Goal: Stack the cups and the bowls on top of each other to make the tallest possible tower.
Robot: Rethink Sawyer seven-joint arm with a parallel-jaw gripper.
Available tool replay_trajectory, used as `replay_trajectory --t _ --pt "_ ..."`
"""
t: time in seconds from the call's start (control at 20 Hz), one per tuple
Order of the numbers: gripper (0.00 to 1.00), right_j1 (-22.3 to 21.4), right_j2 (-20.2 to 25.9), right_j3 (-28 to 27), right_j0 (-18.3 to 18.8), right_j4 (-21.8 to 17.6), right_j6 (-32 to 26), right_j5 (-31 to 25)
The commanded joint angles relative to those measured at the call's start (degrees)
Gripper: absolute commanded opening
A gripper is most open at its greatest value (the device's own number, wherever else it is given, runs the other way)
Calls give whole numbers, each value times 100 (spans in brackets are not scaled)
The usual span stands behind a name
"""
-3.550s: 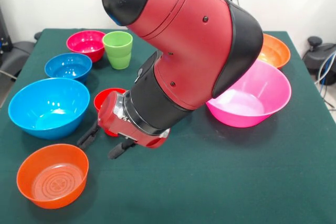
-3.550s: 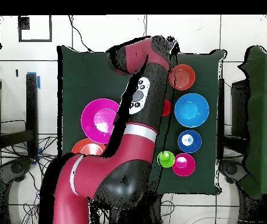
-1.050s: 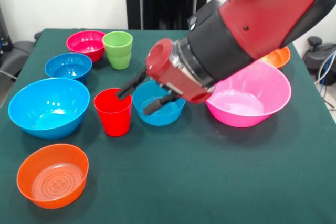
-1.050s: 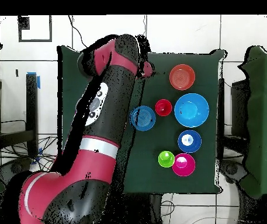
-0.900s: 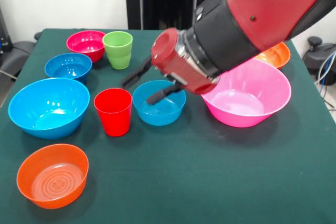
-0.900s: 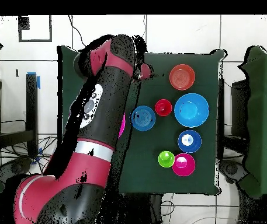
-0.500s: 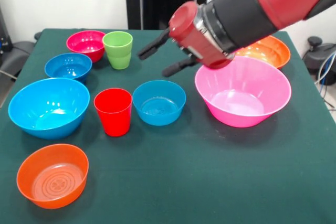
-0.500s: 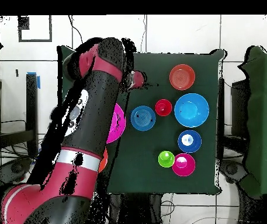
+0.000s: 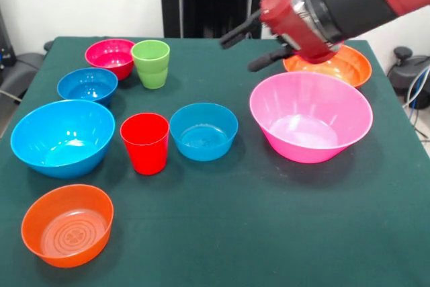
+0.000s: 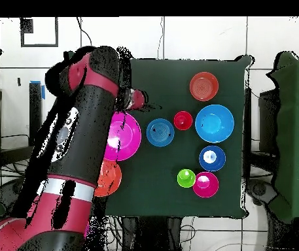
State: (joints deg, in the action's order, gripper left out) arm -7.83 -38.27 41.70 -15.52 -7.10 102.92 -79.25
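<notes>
No tower exists yet: every bowl and cup sits alone on the green table (image 9: 269,233). The pink bowl (image 9: 311,116), the widest and my likely base, stands at front-view right, with an orange bowl (image 9: 342,65) just behind it. In the middle sit the small blue bowl (image 9: 203,130) and, just beside it, the red cup (image 9: 145,142). Further left are the large blue bowl (image 9: 62,137), a second small blue bowl (image 9: 87,85), the magenta bowl (image 9: 109,56) with the green cup (image 9: 151,63) close against it, and a second orange bowl (image 9: 67,224) at the near corner.

The gripper (image 9: 255,46) hovers high, empty, its 2 fingers spread wide and pointing toward front-view left. It hangs over bare cloth on the camera's side of the pink bowl's left rim. The relation that matters: the small blue bowl and red cup lie below it and away from the camera, to the left, while the pink bowl is nearly under the wrist. I judge any pick needs a descent and a turn of the fingers downward.

Against 3.5 s ago, the arm has lifted from low beside the red cup and swung right across the table. The small blue bowl, then hidden by the arm, is now exposed; nothing else has shifted.
</notes>
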Motion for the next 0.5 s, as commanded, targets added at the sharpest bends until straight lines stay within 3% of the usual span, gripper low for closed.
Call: replay_trajectory --t 0.05,0.5 --pt "100 187 571 478 -317 642 2171 -578" --pt "100 284 765 607 -546 1330 3203 -438"
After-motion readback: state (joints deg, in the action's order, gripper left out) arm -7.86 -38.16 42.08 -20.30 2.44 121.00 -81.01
